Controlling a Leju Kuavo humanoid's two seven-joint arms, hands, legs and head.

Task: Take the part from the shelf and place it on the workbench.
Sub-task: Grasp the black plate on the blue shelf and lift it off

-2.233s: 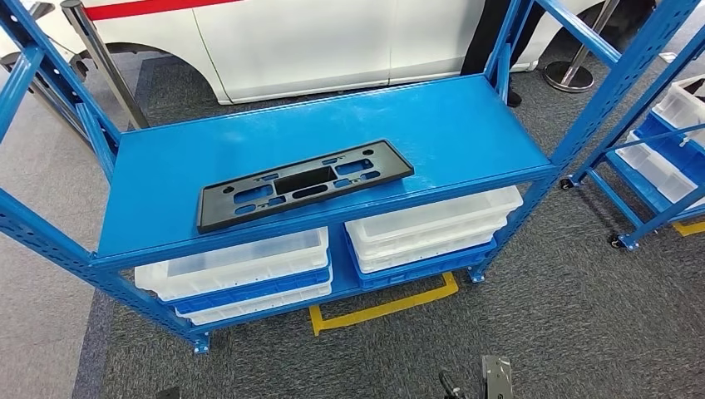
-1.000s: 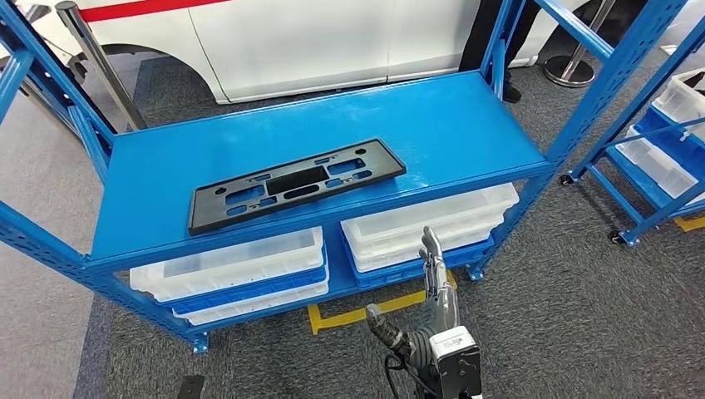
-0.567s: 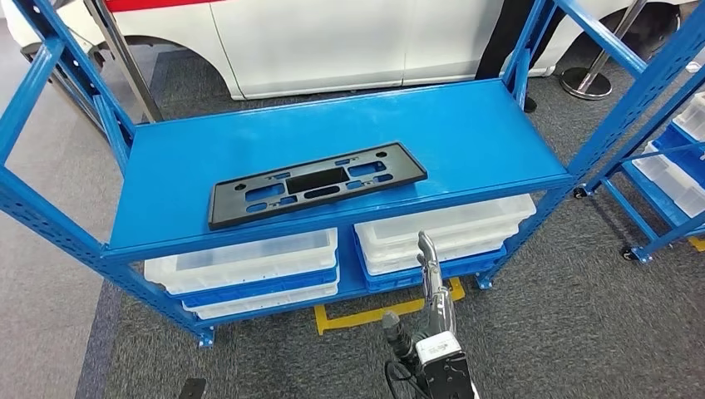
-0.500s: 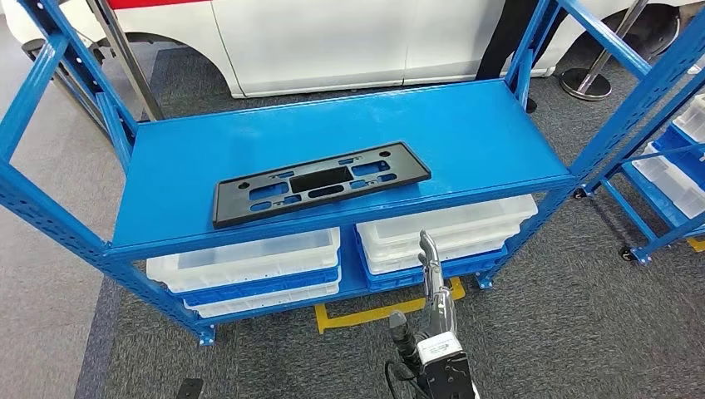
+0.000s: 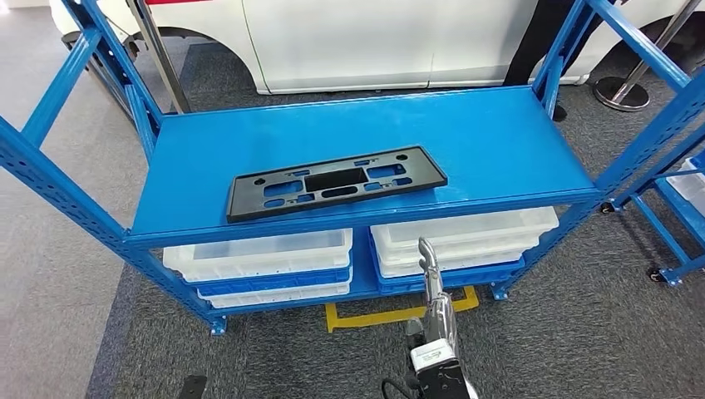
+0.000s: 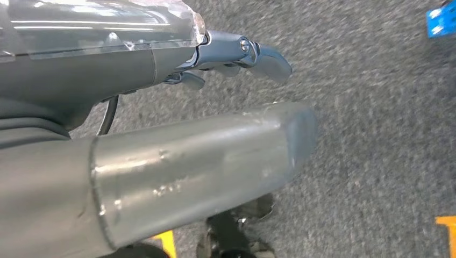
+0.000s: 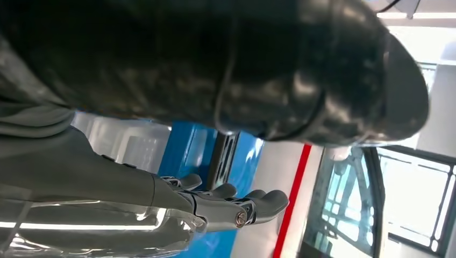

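Observation:
The part (image 5: pixel 337 181) is a long black plastic plate with cut-outs. It lies flat near the front edge of the blue shelf (image 5: pixel 465 133), at its upper level. My right hand (image 5: pixel 432 291) is raised in front of the rack, below the shelf's front edge and apart from the part, fingers straight and holding nothing. The right wrist view shows this hand (image 7: pixel 215 204) with the part (image 7: pixel 224 153) as a dark strip on the blue beyond it. My left hand (image 6: pixel 134 80) hangs over grey carpet, fingers out, empty.
White and blue bins (image 5: pixel 266 259) (image 5: pixel 465 239) are stacked on the lower level. A white car (image 5: pixel 374 41) stands behind the rack. A second blue rack (image 5: pixel 677 208) is at the right. Yellow floor tape (image 5: pixel 399 312) lies under the rack's front.
My right hand has risen into the picture from below and now stands straight up. The whole picture has shifted, so the camera moved; the part lies where it was on the shelf.

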